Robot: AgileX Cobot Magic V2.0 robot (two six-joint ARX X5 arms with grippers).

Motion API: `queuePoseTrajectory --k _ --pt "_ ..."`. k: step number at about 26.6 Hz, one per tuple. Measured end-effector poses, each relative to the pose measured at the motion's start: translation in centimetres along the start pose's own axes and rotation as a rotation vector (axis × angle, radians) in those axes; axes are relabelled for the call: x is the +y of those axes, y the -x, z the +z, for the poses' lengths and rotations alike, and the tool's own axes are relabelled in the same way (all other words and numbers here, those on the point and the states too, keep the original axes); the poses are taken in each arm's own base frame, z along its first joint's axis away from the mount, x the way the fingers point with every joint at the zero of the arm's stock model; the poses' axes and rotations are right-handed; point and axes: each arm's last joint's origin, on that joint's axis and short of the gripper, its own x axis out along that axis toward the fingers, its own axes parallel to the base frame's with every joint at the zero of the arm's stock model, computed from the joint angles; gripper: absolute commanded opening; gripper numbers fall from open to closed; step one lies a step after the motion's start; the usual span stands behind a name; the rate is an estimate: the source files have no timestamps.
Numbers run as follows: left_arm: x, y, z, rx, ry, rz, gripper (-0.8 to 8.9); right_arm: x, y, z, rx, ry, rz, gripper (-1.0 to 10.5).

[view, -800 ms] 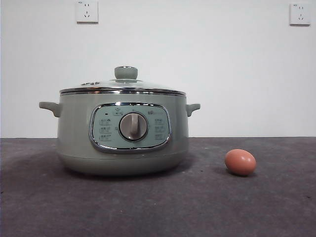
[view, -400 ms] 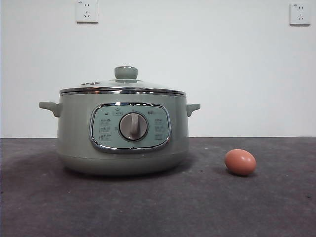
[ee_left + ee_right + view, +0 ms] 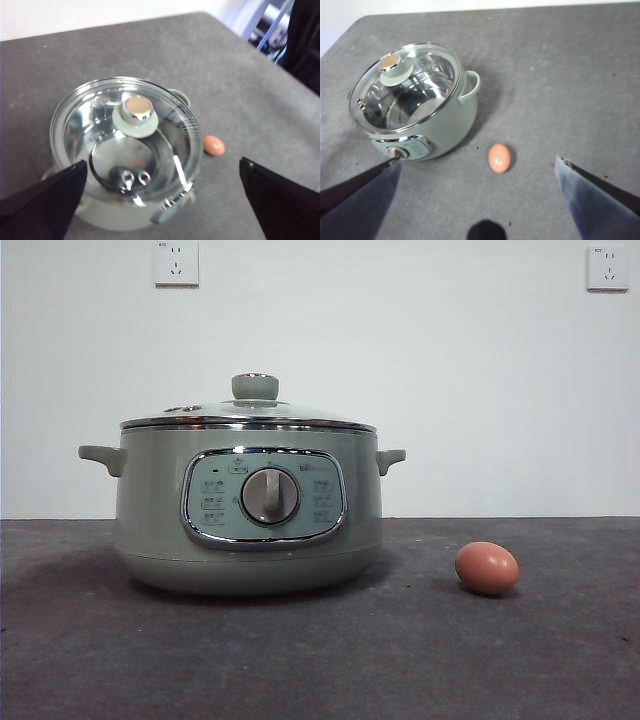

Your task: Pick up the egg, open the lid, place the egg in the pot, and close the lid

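Both sets of fingers I see spread wide and empty: the left gripper (image 3: 160,200) hangs above the pot (image 3: 125,150), the right gripper (image 3: 480,192) above the egg (image 3: 499,157). On my front view the egg (image 3: 487,568) lies on the grey bench (image 3: 400,660), apart from the pot (image 3: 248,505), whose lid (image 3: 250,415) sits closed.

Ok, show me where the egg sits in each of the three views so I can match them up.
Front view: the egg lies on the table, low right, apart from the pot.
Left wrist view: the egg lies just beside the pot's wall, mid-picture.
Right wrist view: the egg lies near the centre, between the open claw's jaws, clear of the pot.
Shared landmark: the lid's knob.
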Motion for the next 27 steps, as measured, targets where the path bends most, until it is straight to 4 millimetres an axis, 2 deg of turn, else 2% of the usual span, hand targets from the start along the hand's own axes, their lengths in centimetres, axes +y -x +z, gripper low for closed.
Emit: queuePoseTrajectory --k 5,8,11,15,18,22,23,25,27 --pt "0.0 -4.4 3.4 0.059 -0.072 0.007 7.19 -0.6 -1.0 0.3 0.034 -0.019 0.004 6.3" --pt "0.0 -9.3 5.5 0.119 -0.136 0.032 7.18 -0.9 -1.7 0.4 0.057 -0.031 0.006 6.3" --pt "0.1 -14.1 5.9 0.197 -0.177 0.046 7.18 -1.0 -1.7 0.5 0.06 -0.033 0.006 6.3" --pt "1.0 -19.0 4.3 0.312 -0.2 0.066 7.18 -1.1 -1.9 0.5 0.067 -0.037 0.007 6.3" --pt "1.6 -20.9 3.2 0.374 -0.193 0.07 7.18 -1.1 -1.9 0.5 0.067 -0.037 0.006 6.3" --pt "1.8 -21.5 2.9 0.391 -0.189 0.071 7.15 -1.1 -2.0 0.5 0.069 -0.038 0.006 6.3" --pt "1.9 -21.6 2.8 0.395 -0.188 0.071 6.59 -1.2 -2.1 0.5 0.072 -0.04 0.007 6.3" --pt "2.0 -21.8 2.7 0.4 -0.186 0.071 4.48 -1.3 -2.3 0.6 0.078 -0.043 0.007 6.3" --pt "1.9 -21.8 2.7 0.401 -0.187 0.07 3.63 -1.3 -2.3 0.6 0.079 -0.043 0.007 6.3"
